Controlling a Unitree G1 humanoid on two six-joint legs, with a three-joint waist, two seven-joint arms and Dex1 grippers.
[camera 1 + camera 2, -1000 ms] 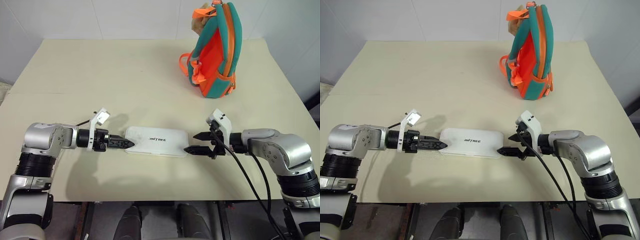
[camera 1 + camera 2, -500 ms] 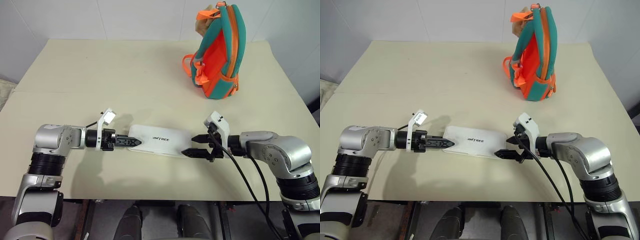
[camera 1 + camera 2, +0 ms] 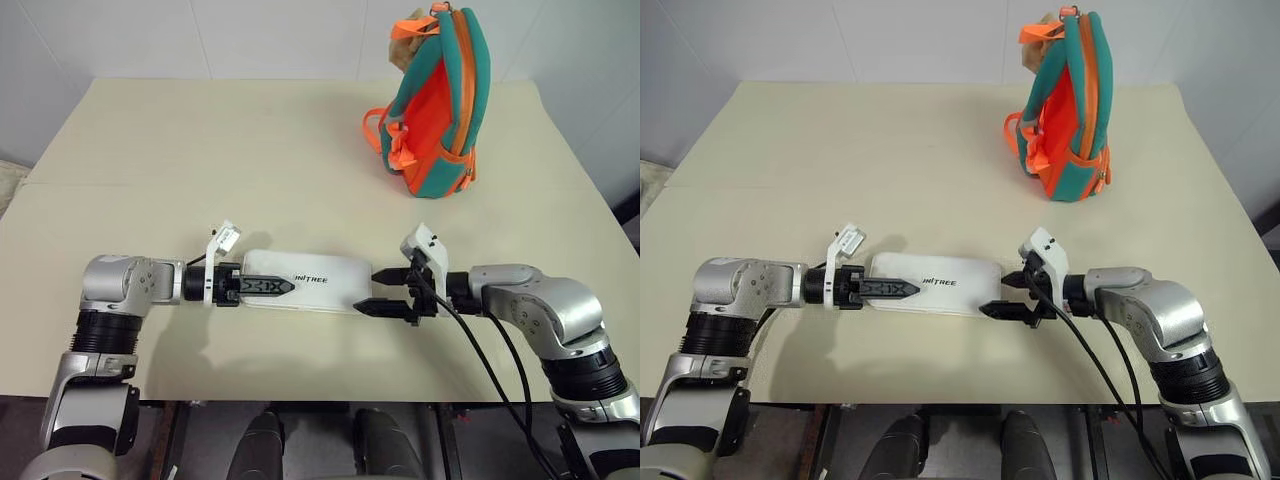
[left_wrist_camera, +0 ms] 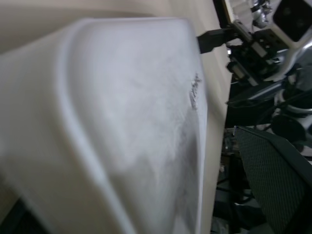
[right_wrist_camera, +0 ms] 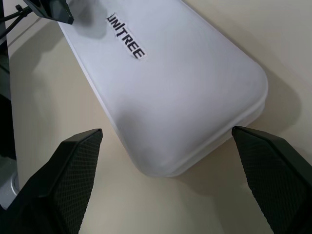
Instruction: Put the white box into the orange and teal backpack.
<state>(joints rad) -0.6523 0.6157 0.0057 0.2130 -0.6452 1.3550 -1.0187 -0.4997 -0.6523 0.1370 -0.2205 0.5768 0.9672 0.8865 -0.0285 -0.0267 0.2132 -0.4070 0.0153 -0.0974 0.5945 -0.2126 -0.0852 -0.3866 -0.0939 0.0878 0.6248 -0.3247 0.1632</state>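
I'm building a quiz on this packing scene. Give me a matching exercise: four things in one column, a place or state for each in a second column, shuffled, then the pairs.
Things:
1. white box
2. orange and teal backpack
3. left gripper
4. right gripper

Places or states:
A. standing upright at the table's far side
B. open at the box's right end
C. lying flat between both grippers
D. at the box's left end, finger over its top

Pairs: 1-C, 2-A, 3-D, 4-B

We see the box lying flat near the table's front edge, between both grippers; the backpack stands behind, far right.
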